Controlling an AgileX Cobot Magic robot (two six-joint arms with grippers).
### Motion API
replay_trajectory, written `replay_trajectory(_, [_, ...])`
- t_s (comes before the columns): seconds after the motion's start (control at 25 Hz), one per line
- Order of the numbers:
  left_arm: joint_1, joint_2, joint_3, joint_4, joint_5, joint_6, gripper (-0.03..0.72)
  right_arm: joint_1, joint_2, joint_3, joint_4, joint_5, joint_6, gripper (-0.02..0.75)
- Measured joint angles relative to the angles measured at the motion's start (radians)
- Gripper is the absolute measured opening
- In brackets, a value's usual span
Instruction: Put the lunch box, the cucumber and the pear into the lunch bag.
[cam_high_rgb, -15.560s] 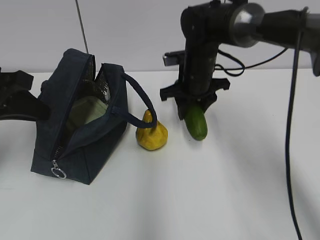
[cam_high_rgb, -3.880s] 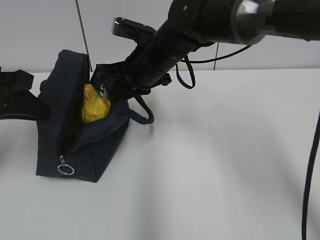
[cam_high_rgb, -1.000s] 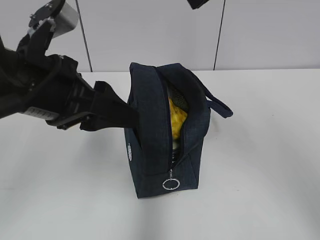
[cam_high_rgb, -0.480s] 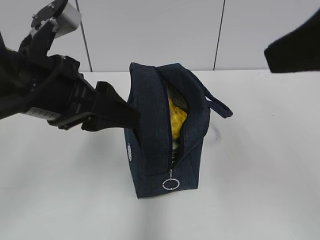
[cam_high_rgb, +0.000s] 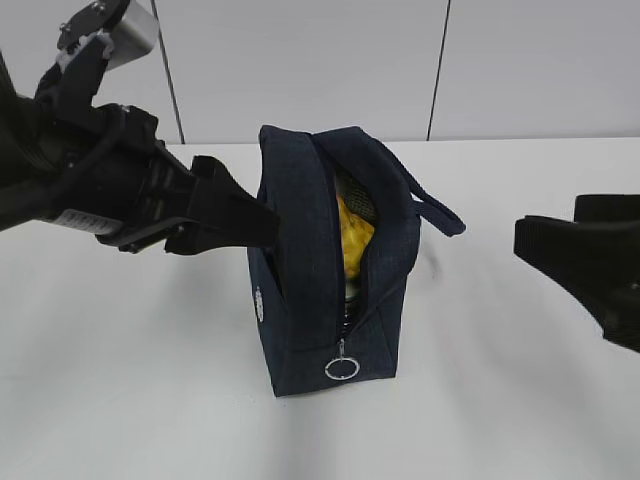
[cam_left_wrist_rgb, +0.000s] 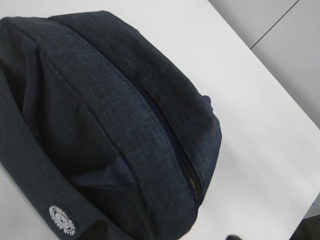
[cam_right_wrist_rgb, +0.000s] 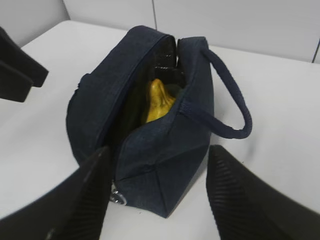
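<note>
While the table (cam_high_rgb: 480, 400) lay white and broad beneath everything, the bag (cam_high_rgb: 300, 260) stood upright near its middle, boxy, dark navy, its zipper parted along the top and down the near end. From the left, the left arm (cam_high_rgb: 90, 190) reached across the table, its dark end pressed against the bag's left side; the left gripper (cam_high_rgb: 240, 215) could not be read clearly in the exterior view, and its fingers did not show in the left wrist view, which was filled by navy fabric, a closed seam and a small round white emblem (cam_left_wrist_rgb: 62, 220) low on the bag's side. Its jaws stood partly spread; whether they pinched the fabric cannot be told. At the right edge of the exterior view, the right gripper (cam_high_rgb: 590, 270) hung apart from the bag, and in the right wrist view its two ribbed black fingers (cam_right_wrist_rgb: 235, 195) stood wide apart, empty, with the bag's near end between and beyond them. A thick loop handle (cam_high_rgb: 435, 212) projected from the bag's right side toward that gripper. Inside the opening, the pear (cam_high_rgb: 355, 240) sat yellow and lumpy, its narrow top pointing up in the right wrist view. Silvery lining (cam_right_wrist_rgb: 165, 52) showed at the near end of the opening. A metal ring pull (cam_high_rgb: 341, 368) hung at the bottom of the zipper on the near end. The box and cucumber could not be made out in the bag.
</note>
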Motion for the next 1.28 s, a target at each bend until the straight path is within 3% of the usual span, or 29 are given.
replay_trajectory(0.24, [0.0, 0.0, 0.0, -0.001, 0.0, 0.0, 0.413, 0.0, 0.044, 0.185, 0.006, -0.308, 0.0, 0.463])
replay_trajectory(0.52, [-0.005, 0.001, 0.0, 0.003, -0.009, 0.002, 0.413, 0.0, 0.183, 0.217, 0.008, -0.363, 0.0, 0.463])
replay_trajectory(0.76, [-0.069, 0.041, 0.0, 0.033, -0.041, 0.007, 0.413, 0.0, 0.291, 0.217, -0.011, -0.404, 0.089, 0.462])
replay_trajectory(0.92, [-0.11, 0.051, 0.002, 0.039, -0.077, 0.009, 0.413, 0.0, 0.34, 0.217, -0.137, -0.425, 0.128, 0.438])
replay_trajectory(1.16, [-0.113, 0.152, 0.002, 0.052, -0.108, 0.011, 0.413, 0.0, 0.4, 0.217, -0.428, -0.486, 0.333, 0.41])
replay_trajectory(1.28, [-0.113, 0.195, 0.003, 0.04, -0.134, 0.011, 0.394, 0.0, 0.442, 0.217, -0.504, -0.538, 0.369, 0.41])
